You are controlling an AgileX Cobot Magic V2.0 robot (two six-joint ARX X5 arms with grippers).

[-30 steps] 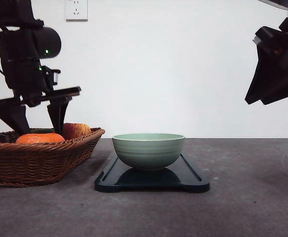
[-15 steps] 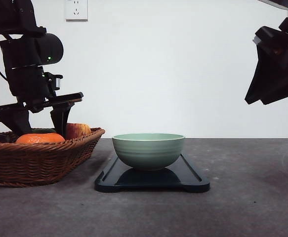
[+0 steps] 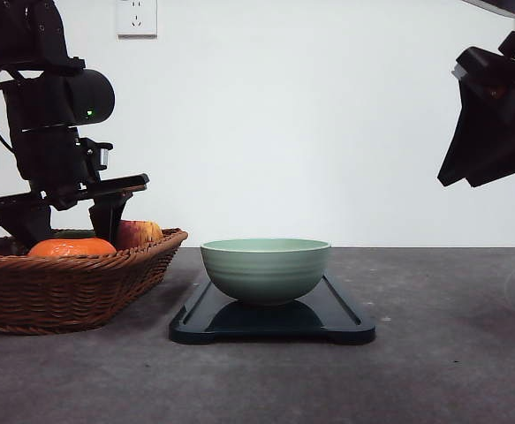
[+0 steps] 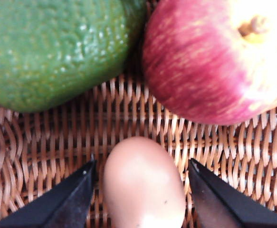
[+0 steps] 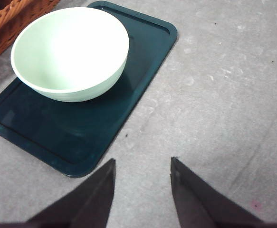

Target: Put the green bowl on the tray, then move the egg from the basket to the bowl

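Note:
The pale green bowl (image 3: 266,269) (image 5: 69,47) stands upright on the dark tray (image 3: 337,318) (image 5: 95,137) at the table's middle. To the left sits the wicker basket (image 3: 63,291) (image 4: 128,109). On its woven floor lies the brownish-pink egg (image 4: 143,185). My left gripper (image 3: 67,228) (image 4: 143,190) reaches down into the basket and is open, one finger on each side of the egg with a narrow gap at each. My right gripper (image 3: 496,124) (image 5: 143,190) hangs high at the right, open and empty, over bare table beside the tray.
A red-yellow apple (image 4: 209,61) (image 3: 138,233) and a green avocado (image 4: 52,47) lie just beyond the egg in the basket. An orange fruit (image 3: 71,248) rests near the basket's front rim. Grey table stretches right of the tray.
My left arm has come down further into the basket. The bowl, the tray and the right arm have stayed where they were.

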